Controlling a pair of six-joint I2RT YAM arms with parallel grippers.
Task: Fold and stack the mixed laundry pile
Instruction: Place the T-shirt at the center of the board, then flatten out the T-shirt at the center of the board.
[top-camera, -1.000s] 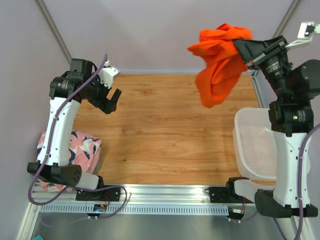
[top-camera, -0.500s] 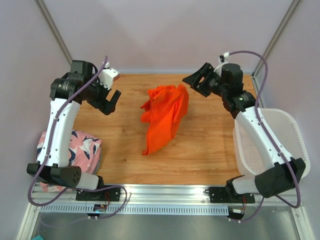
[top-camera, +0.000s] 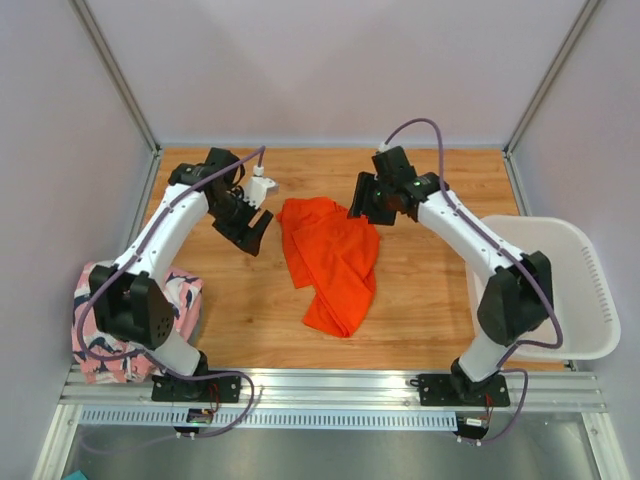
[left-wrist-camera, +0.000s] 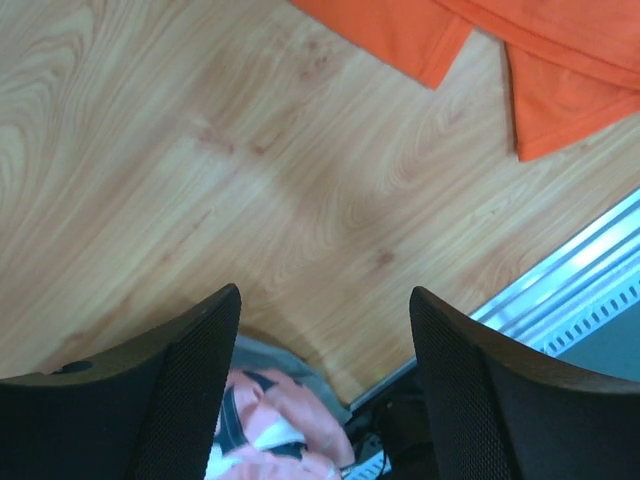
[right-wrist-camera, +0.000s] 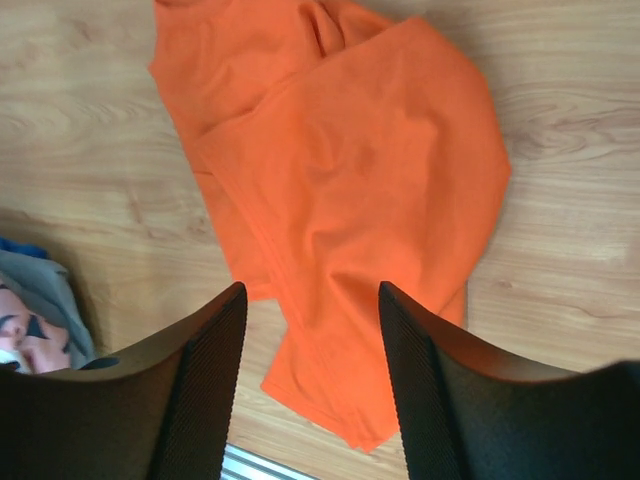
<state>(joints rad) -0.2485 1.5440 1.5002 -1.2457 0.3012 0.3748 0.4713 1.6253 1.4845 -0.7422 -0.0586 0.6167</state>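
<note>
The bright orange garment (top-camera: 330, 260) lies crumpled and partly spread in the middle of the wooden table, also seen in the right wrist view (right-wrist-camera: 350, 180) and at the top of the left wrist view (left-wrist-camera: 560, 50). My right gripper (top-camera: 362, 205) hovers over its upper right edge, open and holding nothing (right-wrist-camera: 312, 290). My left gripper (top-camera: 255, 230) hangs just left of the garment, open and empty (left-wrist-camera: 325, 295). A pink garment with a dark-and-white pattern (top-camera: 180, 295) sits at the table's left front, with grey cloth (right-wrist-camera: 40, 280) under it.
A white slotted plastic basket (top-camera: 600, 290) stands at the right edge of the table. Metal rails (top-camera: 330, 385) run along the near edge. Grey walls enclose the back and sides.
The right gripper let go of the orange garment, which dropped from the air onto the table. The right arm then swung down over it. The left arm moved right, toward the garment.
</note>
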